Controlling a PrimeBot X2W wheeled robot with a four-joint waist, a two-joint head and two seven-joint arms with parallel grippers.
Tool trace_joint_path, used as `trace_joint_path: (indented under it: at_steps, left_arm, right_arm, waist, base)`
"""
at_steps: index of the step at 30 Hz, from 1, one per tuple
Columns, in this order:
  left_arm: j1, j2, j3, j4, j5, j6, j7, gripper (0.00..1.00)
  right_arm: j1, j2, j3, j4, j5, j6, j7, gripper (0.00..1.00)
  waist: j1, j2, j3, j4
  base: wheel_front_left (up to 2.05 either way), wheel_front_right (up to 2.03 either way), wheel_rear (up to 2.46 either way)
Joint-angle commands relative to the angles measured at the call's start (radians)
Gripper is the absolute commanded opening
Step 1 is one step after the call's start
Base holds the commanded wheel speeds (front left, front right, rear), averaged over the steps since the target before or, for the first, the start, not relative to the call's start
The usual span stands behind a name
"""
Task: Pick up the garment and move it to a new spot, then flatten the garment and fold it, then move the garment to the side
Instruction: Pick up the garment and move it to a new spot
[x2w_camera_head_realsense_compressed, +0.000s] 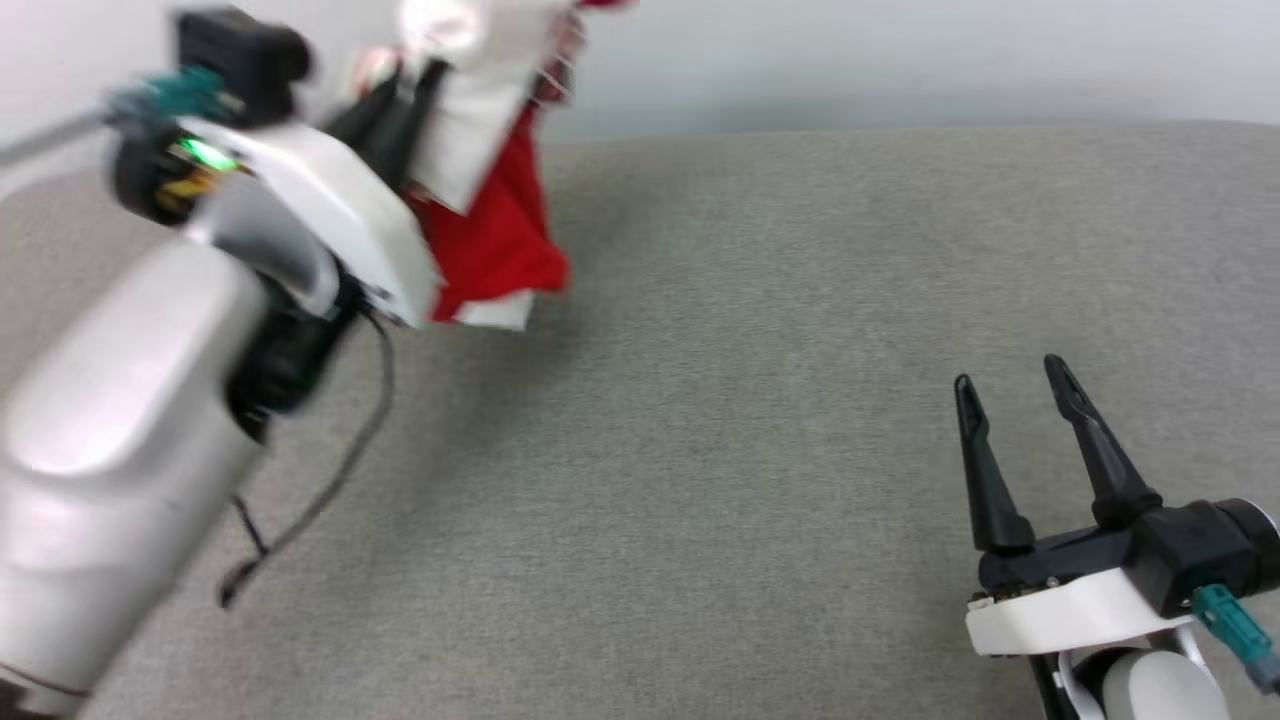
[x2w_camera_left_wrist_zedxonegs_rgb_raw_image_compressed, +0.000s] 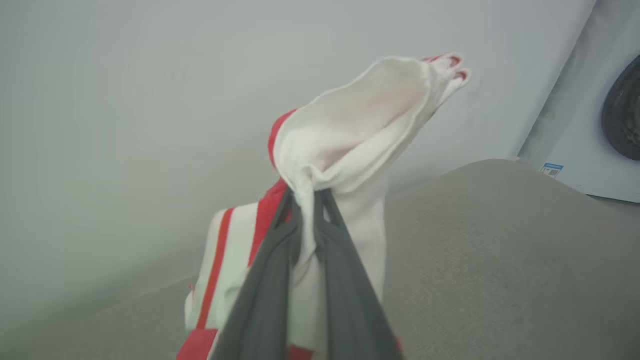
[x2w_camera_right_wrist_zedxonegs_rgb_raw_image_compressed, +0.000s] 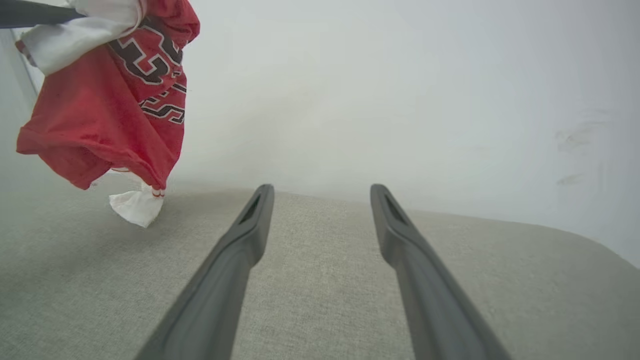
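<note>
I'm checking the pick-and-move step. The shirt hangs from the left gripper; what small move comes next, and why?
Probably lower the left gripper toward the grey surface: it is shut on the garment by a white sleeve, the cloth hangs bunched, not spread, and the open right gripper holds nothing.

Above the cushion (x2w_camera_head_realsense_compressed: 700, 450), the garment (x2w_camera_head_realsense_compressed: 495, 240) hangs from the left claw (x2w_camera_left_wrist_zedxonegs_rgb_raw_image_compressed: 306, 200), right claw (x2w_camera_head_realsense_compressed: 1015, 375) well apart.

Crumpled dark print on the garment (x2w_camera_right_wrist_zedxonegs_rgb_raw_image_compressed: 90, 125) and a small blue label (x2w_camera_left_wrist_zedxonegs_rgb_raw_image_compressed: 551, 170) are both illegible
</note>
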Motion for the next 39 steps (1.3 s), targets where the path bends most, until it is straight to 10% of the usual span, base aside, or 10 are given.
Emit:
trace_joint_path:
  at_steps: [1,13,14,15,25,39]
  left_arm:
    - [0.030,-0.029,-0.015,-0.016,0.020,0.025,-0.027,0.00]
    - [0.289,-0.350,-0.290,0.051,0.082,0.039,-0.083,0.00]
    - [0.304,-0.372,-0.310,0.066,0.090,0.032,-0.088,0.39]
    - [0.316,-0.394,-0.327,0.080,0.093,0.028,-0.091,1.00]
    - [0.317,-0.470,-0.345,0.154,0.128,-0.009,-0.217,1.00]
    - [0.387,-0.209,0.028,-0.013,0.258,0.123,-0.311,1.00]
  right_arm:
    - [0.013,0.002,-0.011,-0.005,0.011,-0.001,-0.002,1.00]
    - [0.013,0.002,-0.056,-0.025,0.035,-0.001,-0.002,1.00]
    - [0.014,0.002,-0.058,-0.026,0.035,-0.001,-0.002,1.00]
    - [0.015,0.002,-0.060,-0.026,0.034,-0.001,-0.002,1.00]
    - [0.044,0.002,-0.062,-0.012,0.023,-0.001,-0.002,1.00]
    - [0.099,0.002,-0.059,-0.015,0.011,-0.001,-0.002,1.00]
  waist:
    - [0.0002,-0.0001,-0.019,-0.029]
    - [0.0002,-0.0001,-0.032,-0.103]
    - [0.0002,-0.0001,-0.033,-0.104]
    - [0.0002,-0.0001,-0.035,-0.105]
    - [0.0002,-0.0001,-0.080,-0.064]
    - [0.0002,-0.0001,-0.152,0.024]
  base:
    - [0.00,0.00,0.00]
    - [0.00,0.00,0.00]
    - [0.00,0.00,0.00]
    - [0.00,0.00,0.00]
    - [0.00,0.00,0.00]
    - [0.00,0.00,0.00]
